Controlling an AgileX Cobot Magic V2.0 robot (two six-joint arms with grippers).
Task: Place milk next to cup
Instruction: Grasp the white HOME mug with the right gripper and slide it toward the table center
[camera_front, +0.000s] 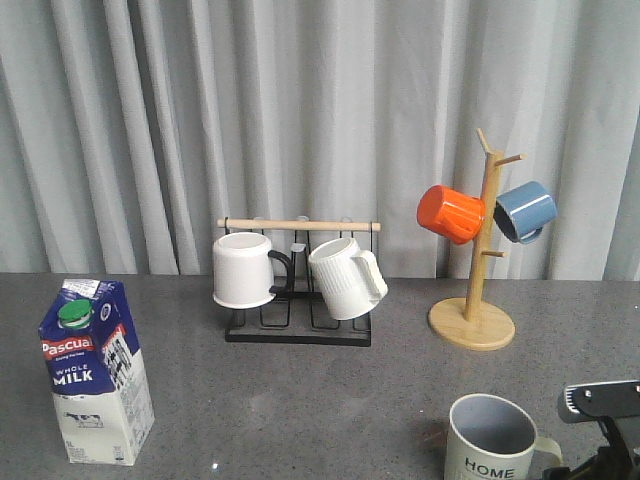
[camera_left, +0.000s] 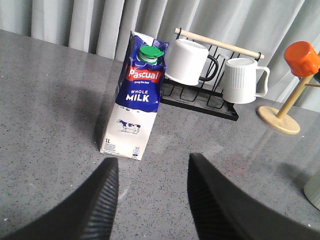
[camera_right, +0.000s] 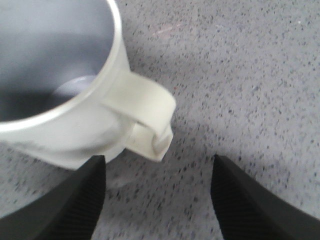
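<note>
One milk carton (camera_front: 95, 372) stands upright at the table's (camera_front: 300, 400) left front, bare grey surface on all sides. Left gripper (camera_left: 152, 200) is partly open and empty, just short of the carton. Well to the right, the cup (camera_front: 492, 437) sits at the front edge. Right gripper (camera_right: 157, 200) is open and empty, beside the cup's handle (camera_right: 145, 117).

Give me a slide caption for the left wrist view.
Open left gripper faces the upright milk carton, with a black mug rack behind it.
</note>
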